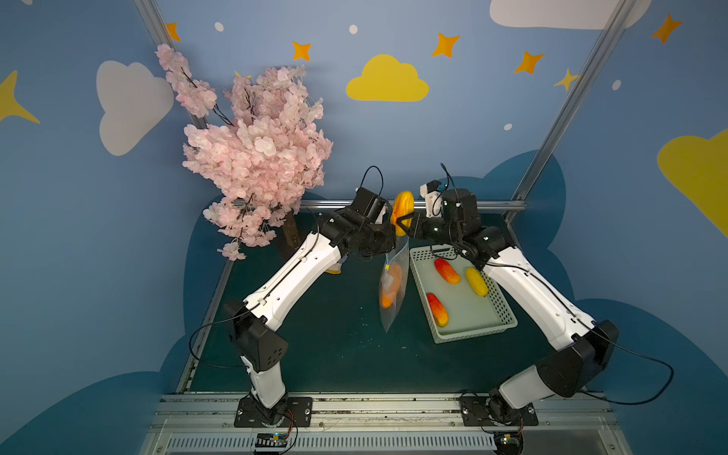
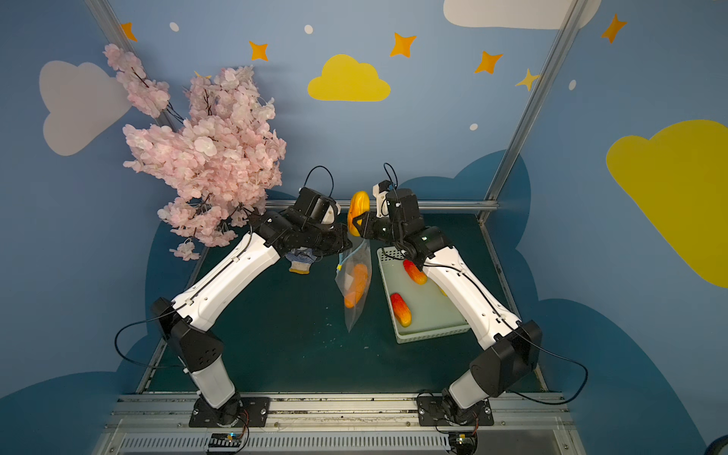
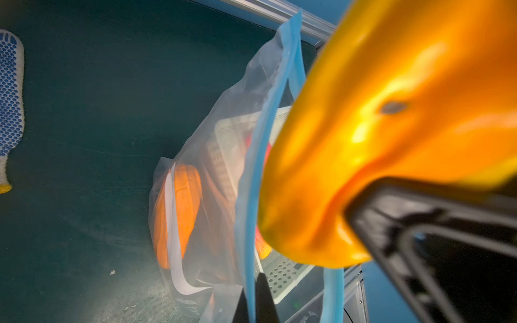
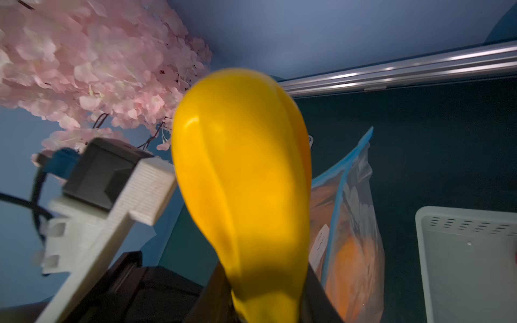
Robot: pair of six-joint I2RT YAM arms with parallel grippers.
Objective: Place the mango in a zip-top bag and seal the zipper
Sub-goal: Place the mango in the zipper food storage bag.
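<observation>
My right gripper (image 1: pixel 404 223) is shut on the lower end of a yellow-orange mango (image 1: pixel 403 205) and holds it upright in the air, close above the bag's mouth. In the right wrist view the mango (image 4: pixel 243 181) fills the gap between the jaws of that gripper (image 4: pixel 265 293). The clear zip-top bag (image 1: pixel 391 299) hangs down to the table, with an orange mango (image 1: pixel 392 284) inside it. My left gripper (image 3: pixel 253 297) is shut on one side of the light blue zipper (image 3: pixel 268 167). The other zipper side (image 3: pixel 333 290) hangs apart from it, so the mouth gapes.
A pale green perforated basket (image 1: pixel 472 335) stands right of the bag and holds three mangoes, two red-yellow (image 1: pixel 447 271) (image 1: pixel 437 309) and one yellow (image 1: pixel 476 281). A pink blossom tree (image 1: pixel 256 157) stands at the back left. A dotted work glove (image 2: pixel 299 264) lies under my left arm.
</observation>
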